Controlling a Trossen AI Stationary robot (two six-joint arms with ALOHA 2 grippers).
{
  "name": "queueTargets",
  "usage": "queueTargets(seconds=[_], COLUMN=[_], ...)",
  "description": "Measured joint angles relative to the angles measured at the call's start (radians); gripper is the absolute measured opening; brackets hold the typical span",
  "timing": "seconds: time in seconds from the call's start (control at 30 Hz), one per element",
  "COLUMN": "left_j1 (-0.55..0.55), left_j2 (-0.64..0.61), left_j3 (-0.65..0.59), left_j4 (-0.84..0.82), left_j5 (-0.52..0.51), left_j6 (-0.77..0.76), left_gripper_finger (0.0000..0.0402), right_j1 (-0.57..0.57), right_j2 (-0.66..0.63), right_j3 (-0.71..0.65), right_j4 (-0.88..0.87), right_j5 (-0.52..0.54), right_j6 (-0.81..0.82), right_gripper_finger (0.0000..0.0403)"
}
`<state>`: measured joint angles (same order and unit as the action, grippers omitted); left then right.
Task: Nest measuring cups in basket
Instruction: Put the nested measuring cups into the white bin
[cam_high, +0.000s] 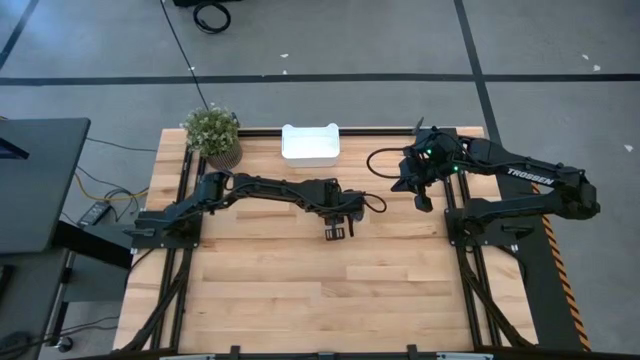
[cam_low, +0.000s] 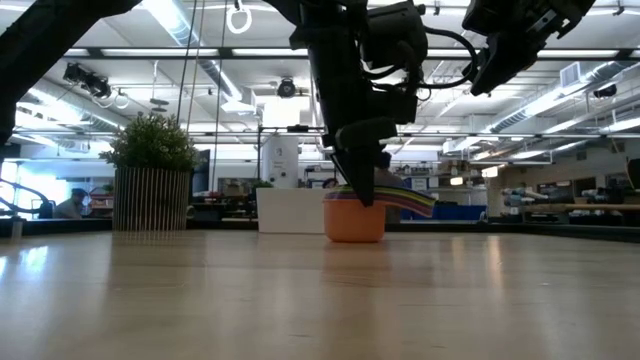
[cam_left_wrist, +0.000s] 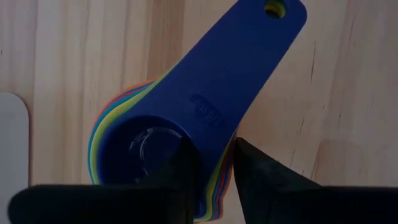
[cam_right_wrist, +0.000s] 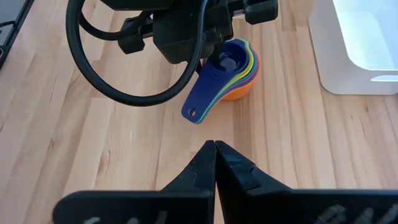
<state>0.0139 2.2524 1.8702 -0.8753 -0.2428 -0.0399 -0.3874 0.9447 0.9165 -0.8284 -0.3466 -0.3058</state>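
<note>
Seen from above, the bare front half of the wooden surface (cam_high: 300, 290) lies nearest. Past it, near the centre, the left end effector (cam_high: 337, 232) points down over the measuring cups (cam_right_wrist: 231, 70), already stacked one inside another on the surface, orange at the bottom and dark blue on top. Its fingers (cam_left_wrist: 261, 180) straddle the rim of the stack, one inside the top bowl and one outside, closed on it or nearly so. The top cup's long handle sticks out free.

At about two o'clock the right end effector (cam_right_wrist: 215, 152) hangs raised above the surface with its fingers pressed together, holding nothing.

Farthest back, at twelve o'clock, sits the white basket (cam_high: 310, 145), with a potted plant (cam_high: 212, 132) at eleven o'clock.

The likely trouble: the pinch bears on only a few rims, so a lift could leave the lower cups behind, or the stack could tilt and spill on the way to the basket.

The right arm reads "TROSSEN". The blue handle carries a small embossed mark, too small to read.
</note>
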Motion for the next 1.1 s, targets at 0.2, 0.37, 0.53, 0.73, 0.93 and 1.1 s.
queueTargets(seconds=[0.2,0.37,0.53,0.73,0.93,1.1], left_j1=[0.0,0.0,0.001,0.001,0.001,0.002], left_j2=[0.0,0.0,0.0,-0.001,0.0,-0.001], left_j3=[0.0,0.0,0.0,0.006,0.014,0.016], left_j4=[0.0,0.0,0.0,-0.007,-0.012,-0.013], left_j5=[-0.001,0.002,0.024,0.028,0.034,0.075], left_j6=[0.0,0.0,0.0,0.0,-0.001,-0.003], left_gripper_finger=[0.0088,0.0087,0.0086,0.0086,0.0086,0.0086], right_j1=[0.0,0.0,0.0,0.0,0.0,0.0], right_j2=[0.0,0.0,0.0,-0.012,-0.042,-0.075], right_j3=[0.0,0.0,0.0,0.0,0.0,0.0], right_j4=[-0.002,-0.002,-0.006,-0.036,-0.05,-0.05], right_j5=[-0.004,-0.022,-0.023,-0.023,-0.018,-0.017], right_j6=[0.0,0.0,0.0,0.0,0.0,0.005], right_gripper_finger=[0.0011,0.0011,0.0011,0.001,0.001,0.001])
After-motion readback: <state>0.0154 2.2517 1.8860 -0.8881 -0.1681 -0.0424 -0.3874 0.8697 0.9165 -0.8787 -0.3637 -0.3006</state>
